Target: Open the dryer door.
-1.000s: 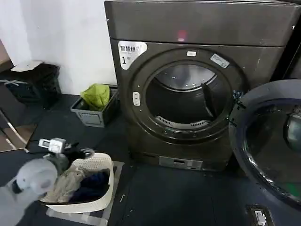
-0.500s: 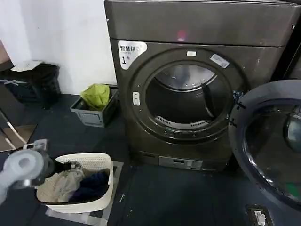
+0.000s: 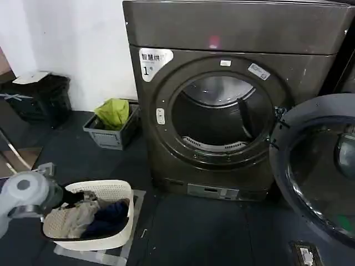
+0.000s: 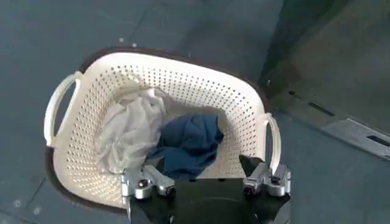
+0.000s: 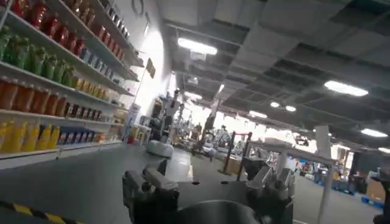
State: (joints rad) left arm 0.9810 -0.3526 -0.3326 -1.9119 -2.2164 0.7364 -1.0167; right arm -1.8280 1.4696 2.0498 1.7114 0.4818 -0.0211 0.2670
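- Head view: the dryer [image 3: 238, 100] stands against the white wall, a white sticker marked "1" [image 3: 153, 61] at its upper left and a red indicator light [image 3: 214, 40] on the top panel.
- Head view: the dryer door [image 3: 316, 172] is swung fully open to the right side of the machine, its round rim and dark glass facing the camera; the drum opening [image 3: 219, 113] is exposed.
- Head view: the left arm [image 3: 25, 194] is low at the left edge, its rounded grey wrist housing just beside the cream laundry basket [image 3: 119, 191], well apart from the dryer.
- Head view: a grey bin holding a green bag [image 3: 113, 113] sits on the floor between the wall and the dryer.
- Left wrist view: the left gripper [image 4: 207, 182] points down over the basket, which holds a white cloth [image 4: 131, 131] and a blue cloth [image 4: 192, 140].
- Left wrist view: the two fingers are spread wide with nothing between them; one fingertip [image 4: 146, 181] is over the basket's near wall, and neither visibly touches the laundry.
- Right wrist view: the right gripper [image 5: 210, 182] is aimed upward and away from the dryer, toward store shelves of bottles [image 5: 55, 61] and ceiling lights [image 5: 198, 45].
- Right wrist view: its fingers are spread apart and hold nothing.
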